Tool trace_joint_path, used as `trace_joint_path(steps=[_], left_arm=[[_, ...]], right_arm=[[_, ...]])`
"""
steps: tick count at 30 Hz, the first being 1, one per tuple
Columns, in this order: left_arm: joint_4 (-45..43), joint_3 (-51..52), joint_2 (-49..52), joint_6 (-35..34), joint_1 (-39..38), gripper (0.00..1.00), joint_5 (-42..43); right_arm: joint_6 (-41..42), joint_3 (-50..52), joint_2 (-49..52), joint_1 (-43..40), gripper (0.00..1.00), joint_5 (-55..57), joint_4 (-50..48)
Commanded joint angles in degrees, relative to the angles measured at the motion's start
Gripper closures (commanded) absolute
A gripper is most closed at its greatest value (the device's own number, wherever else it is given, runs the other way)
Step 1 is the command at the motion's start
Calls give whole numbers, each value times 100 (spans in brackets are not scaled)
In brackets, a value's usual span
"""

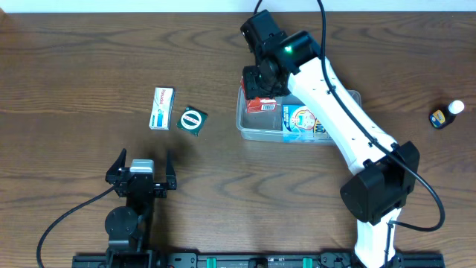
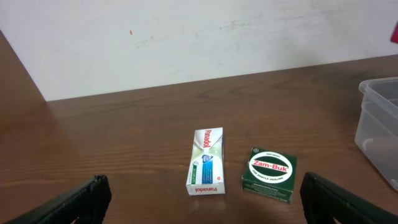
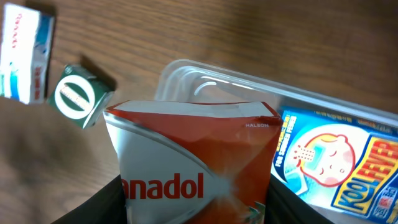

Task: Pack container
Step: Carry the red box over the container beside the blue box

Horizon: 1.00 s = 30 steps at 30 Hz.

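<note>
The clear plastic container (image 1: pixel 249 126) sits right of centre and holds a blue Koolfever pack (image 1: pixel 299 123); it also shows in the right wrist view (image 3: pixel 186 78) and at the edge of the left wrist view (image 2: pixel 379 124). My right gripper (image 1: pixel 262 93) is shut on a red and white Panadol box (image 3: pixel 193 162), holding it over the container's left end. A white and blue Panadol box (image 1: pixel 161 107) and a green Zam-Buk box (image 1: pixel 193 120) lie on the table left of the container. My left gripper (image 2: pixel 205 202) is open and empty, short of those two boxes.
A small dark bottle with a white cap (image 1: pixel 446 114) stands at the far right. The right arm (image 1: pixel 349 126) reaches across over the container's right part. A pale wall (image 2: pixel 199 37) stands behind the table.
</note>
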State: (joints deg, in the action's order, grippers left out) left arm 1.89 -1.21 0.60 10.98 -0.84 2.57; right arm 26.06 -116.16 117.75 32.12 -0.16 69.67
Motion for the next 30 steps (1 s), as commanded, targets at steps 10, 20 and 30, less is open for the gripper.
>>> trace_joint_path(steps=[10,20,30], left_arm=[[210,98,-37,79,28,2,-136],[210,98,-37,79,28,2,-136],[210,98,-37,79,28,2,-136]], right_arm=[[697,1200,13,44,46,166,-413],[778,1954,13,55,46,170,-1331],[623,2151,13,55,46,758,-1550]])
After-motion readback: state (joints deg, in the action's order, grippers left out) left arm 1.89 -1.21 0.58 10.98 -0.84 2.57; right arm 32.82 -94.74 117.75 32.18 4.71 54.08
